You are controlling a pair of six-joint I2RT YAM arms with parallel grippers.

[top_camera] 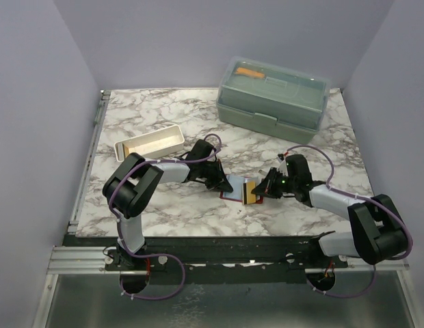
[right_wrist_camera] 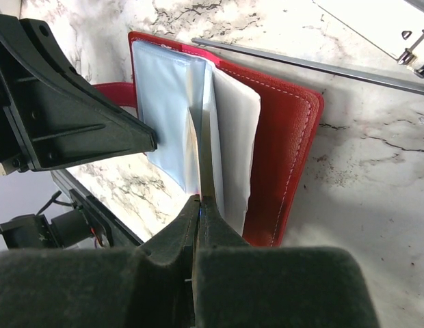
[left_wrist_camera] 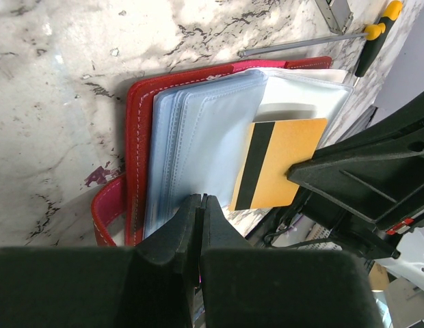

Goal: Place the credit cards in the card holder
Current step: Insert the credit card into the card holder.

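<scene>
card holder (top_camera: 232, 190), where is it lying?

open on the marble table (top_camera: 171, 205), a little below the middle of the top view, between the two claws. its red cover is down on the table and its clear grey-blue sleeves (left_wrist_camera: 191, 143) face up.

what is the left gripper (left_wrist_camera: 200, 199) doing?

its fingers are clenched together, tips right at the lower edge of the sleeves in its own wrist view. whether a sleeve is pinched between them i cannot tell.

and the right gripper (right_wrist_camera: 200, 201)?

clenched, grasping the credit card (left_wrist_camera: 284, 160). in the left wrist view the card is orange with a black stripe along its left side. it sits right of centre, just beside the grey-blue sleeves and just below a white leaf (left_wrist_camera: 304, 92), with the right claw's black finger on its right edge.

how does it look from the right wrist?

edge-on: a thin line rising from the fingertips toward mid-frame, between the grey-blue sleeves on its left and the white leaf on its right. the left claw enters from the left of that frame, its tip against the sleeves.

anything else on the table?

a long white tray (top_camera: 152, 141) up and left of the holder, and a pale-green lidded box (top_camera: 273, 102) in the upper right of the top view, both well apart from it.
</scene>
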